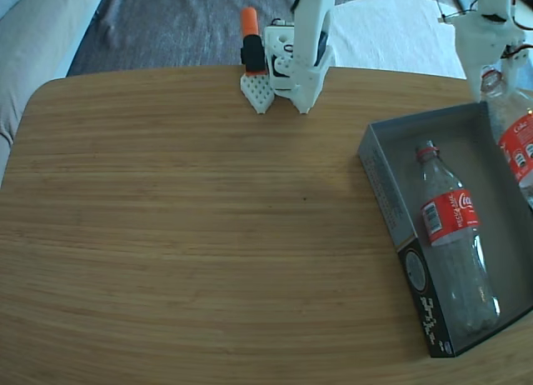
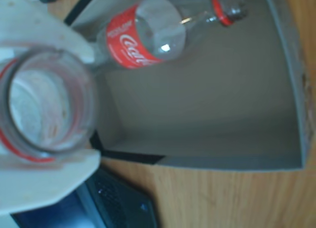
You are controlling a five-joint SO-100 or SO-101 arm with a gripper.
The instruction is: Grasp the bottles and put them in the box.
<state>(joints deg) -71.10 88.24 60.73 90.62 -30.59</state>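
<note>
From nine o'clock in the fixed view the table [image 1: 183, 235] lay bare of bottles, nothing left out there for me to fetch. At twelve o'clock stood another white arm with an orange tip [image 1: 287, 56], parked and idle. Over at three o'clock sat the box [image 1: 385, 185], and one bottle [image 1: 450, 235] was lying flat inside it, neck toward twelve: half the job done, by my reckoning. At the far right edge I had the second bottle [image 1: 512, 122] up in my pincer [image 2: 47, 107], clamped round its neck, hanging over the box's far corner. In the wrist view I stared straight down its open mouth [image 2: 44, 104], white fingers [image 2: 54, 40] either side, the grey box floor below. What remained: lower it and let go. The held bottle's body ran off the fixed view's edge, so I couldn't tell its full tilt.
</note>
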